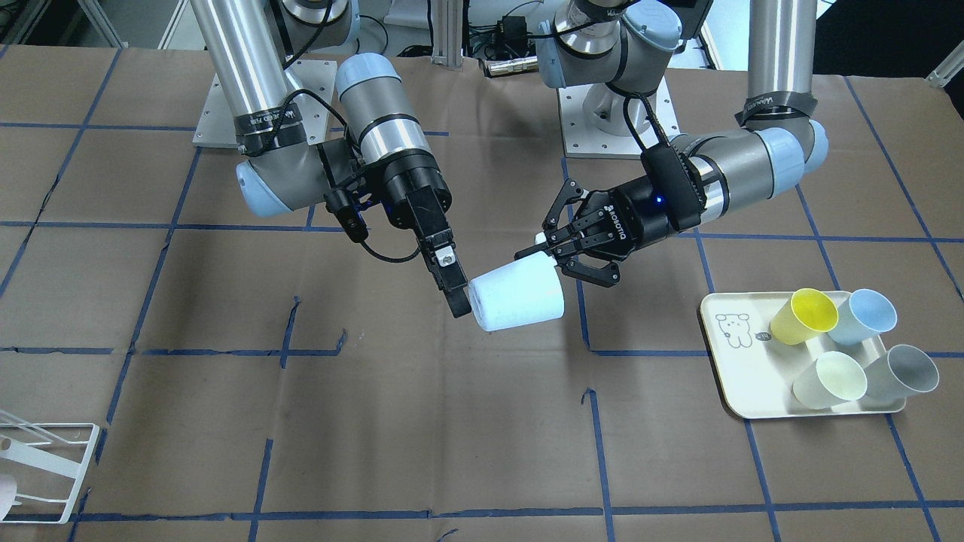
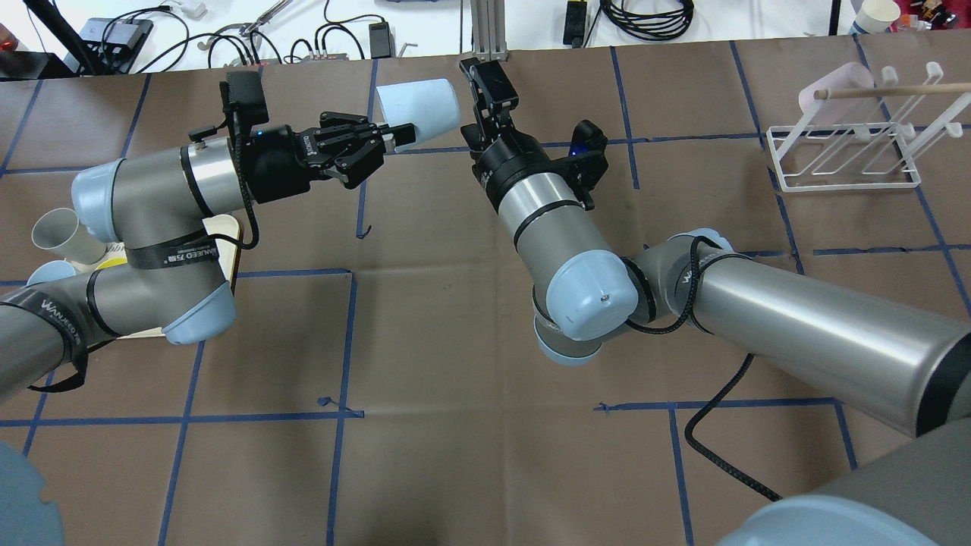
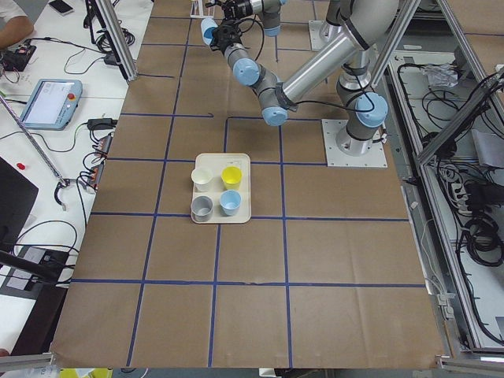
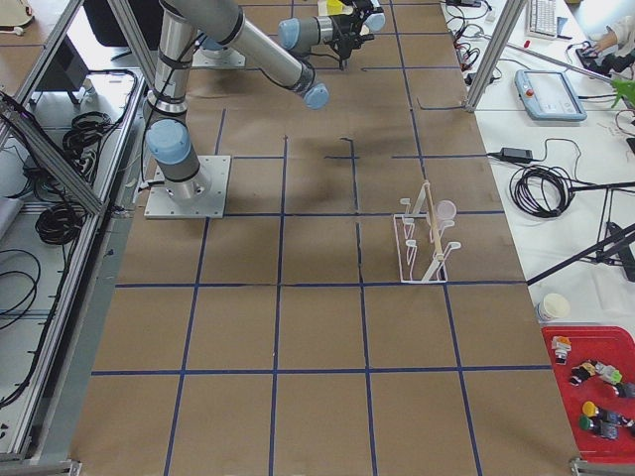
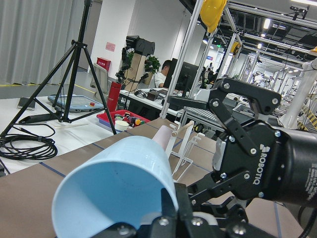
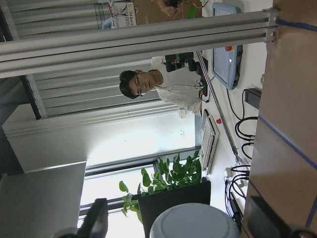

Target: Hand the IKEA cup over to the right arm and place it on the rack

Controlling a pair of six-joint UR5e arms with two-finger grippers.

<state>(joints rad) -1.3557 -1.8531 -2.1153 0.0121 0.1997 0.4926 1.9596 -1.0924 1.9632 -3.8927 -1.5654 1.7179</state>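
The left tool [image 1: 541,245] pinches the rim of the cup [image 1: 518,295]: 1 plain, pale blue, tapered cup held on its side above the tabletop [image 1: 422,421], well apart from the rack [image 2: 850,155]. The right tool [image 6: 183,220] stands wide, its 2 fingers [image 6: 96,220] just short of the cup's closed end. On the rack sits 1 pink cup [image 2: 834,85].
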